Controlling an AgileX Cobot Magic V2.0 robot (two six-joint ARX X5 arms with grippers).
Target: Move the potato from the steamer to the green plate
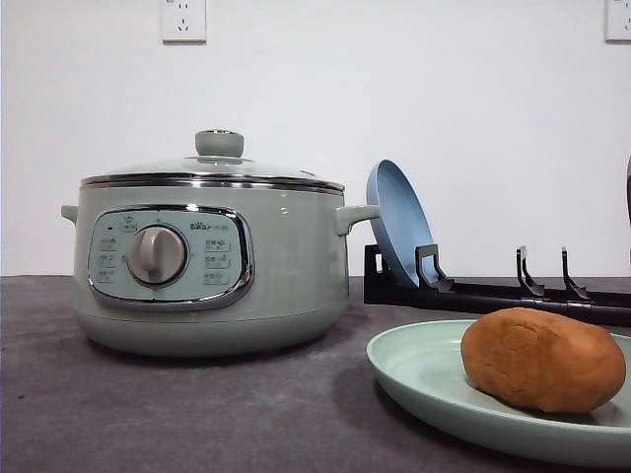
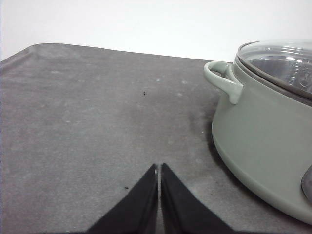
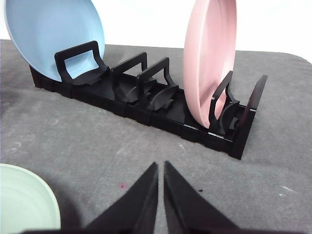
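Note:
The orange-brown potato [image 1: 542, 359] lies on the pale green plate [image 1: 419, 370] at the front right of the table. The sage-green steamer [image 1: 212, 256] stands to the left of the plate with its glass lid [image 1: 219, 163] on. In the left wrist view my left gripper [image 2: 159, 168] is shut with nothing in it, over bare grey table beside the steamer [image 2: 265, 141]. My right gripper [image 3: 161, 165] is also shut and empty, just in front of the black plate rack, with the green plate's rim [image 3: 29, 200] at the corner of that view.
A black plate rack [image 3: 146, 107] stands behind the green plate, holding a blue plate [image 3: 53, 34] upright at one end and a pink plate [image 3: 209, 58] near the other. In the front view the blue plate [image 1: 397, 232] leans in the rack [image 1: 493, 294] beside the steamer.

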